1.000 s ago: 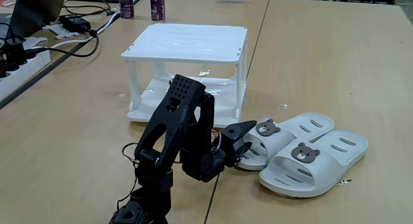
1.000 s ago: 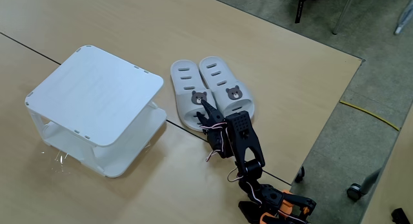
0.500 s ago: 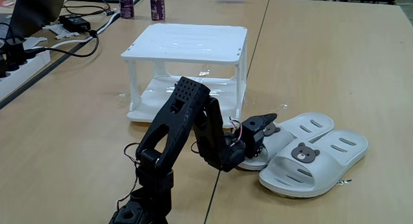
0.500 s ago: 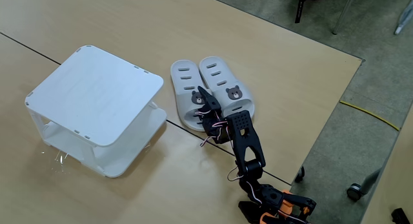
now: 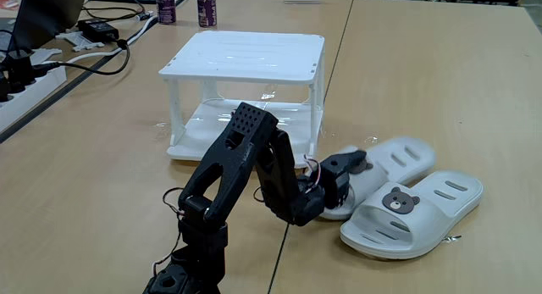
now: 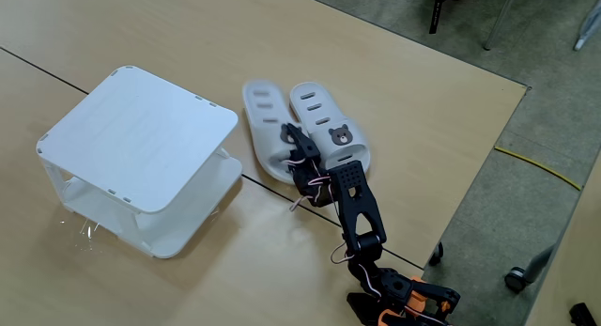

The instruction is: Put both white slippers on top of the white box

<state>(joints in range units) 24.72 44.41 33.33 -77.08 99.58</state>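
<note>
Slippers being gathered, farther one first.
Jaws appear clenched on the strap of the blurred white slipper, tilting it off the counter; its mate lies just beside, and the white box stands beyond, top bare.

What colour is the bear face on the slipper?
Brown, on the nearer slipper; clearest in this fixed view.
</note>
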